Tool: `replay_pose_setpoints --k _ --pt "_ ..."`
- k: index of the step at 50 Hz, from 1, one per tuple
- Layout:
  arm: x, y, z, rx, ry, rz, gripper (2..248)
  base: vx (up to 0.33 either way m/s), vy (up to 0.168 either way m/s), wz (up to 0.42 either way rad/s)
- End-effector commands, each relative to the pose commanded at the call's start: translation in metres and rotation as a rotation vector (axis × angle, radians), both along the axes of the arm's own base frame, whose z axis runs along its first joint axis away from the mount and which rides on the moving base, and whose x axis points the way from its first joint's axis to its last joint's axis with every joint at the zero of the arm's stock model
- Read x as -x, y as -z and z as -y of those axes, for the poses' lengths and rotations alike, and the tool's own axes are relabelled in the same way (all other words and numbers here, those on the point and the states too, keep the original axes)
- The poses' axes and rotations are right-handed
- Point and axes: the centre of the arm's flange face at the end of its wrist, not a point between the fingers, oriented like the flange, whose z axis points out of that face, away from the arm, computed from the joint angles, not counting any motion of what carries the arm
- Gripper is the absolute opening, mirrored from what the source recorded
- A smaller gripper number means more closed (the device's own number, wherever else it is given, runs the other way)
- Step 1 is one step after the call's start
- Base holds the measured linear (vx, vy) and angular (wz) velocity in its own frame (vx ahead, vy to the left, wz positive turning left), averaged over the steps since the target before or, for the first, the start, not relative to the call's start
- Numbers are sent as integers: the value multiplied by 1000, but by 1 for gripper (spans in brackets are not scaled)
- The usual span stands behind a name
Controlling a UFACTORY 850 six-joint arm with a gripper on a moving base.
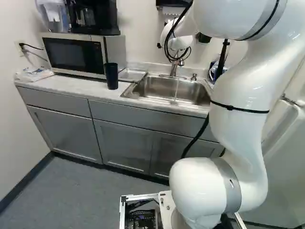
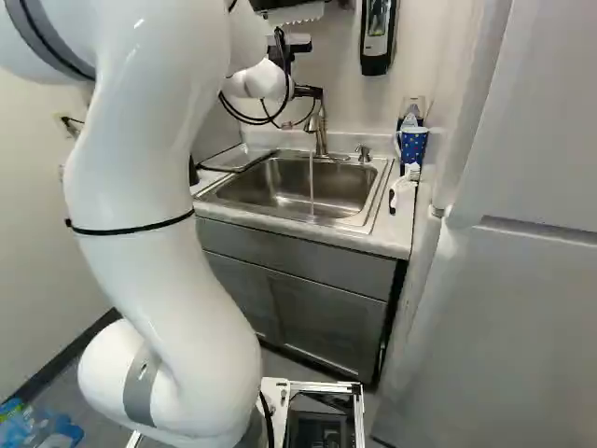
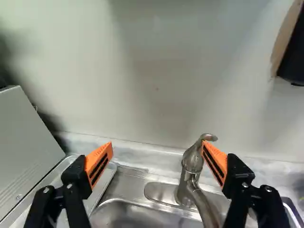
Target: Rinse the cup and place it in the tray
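A dark, tall cup (image 1: pixel 111 76) stands upright on the counter in front of the microwave, near the sink's left edge. Beside it, between microwave and sink, lies the shallow metal tray (image 1: pixel 132 75); part of the tray (image 3: pixel 103 183) also shows past one finger. My gripper (image 2: pixel 308 91) is up by the faucet, largely hidden behind the arm. In the wrist view the gripper (image 3: pixel 157 147) stands wide open, nothing between its orange pads. The faucet (image 3: pixel 192 166) is close to one finger. Water (image 2: pixel 312 182) runs from it into the sink (image 2: pixel 280 191).
The microwave (image 1: pixel 76 55) has a coffee maker (image 1: pixel 94 16) on top. A plastic bag (image 1: pixel 33 74) lies at the counter's left end. Right of the sink are a blue dotted cup (image 2: pixel 412 147) and a white brush-like item (image 2: pixel 402 189). A white refrigerator (image 2: pixel 508 317) stands at the right.
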Motion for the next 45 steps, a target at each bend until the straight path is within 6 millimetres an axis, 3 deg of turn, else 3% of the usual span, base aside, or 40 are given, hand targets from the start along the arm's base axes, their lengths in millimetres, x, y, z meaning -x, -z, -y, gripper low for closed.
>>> replay_pose_setpoints --k 45 --pt "92 -4 12 -2 36 -17 247 0 0 0"
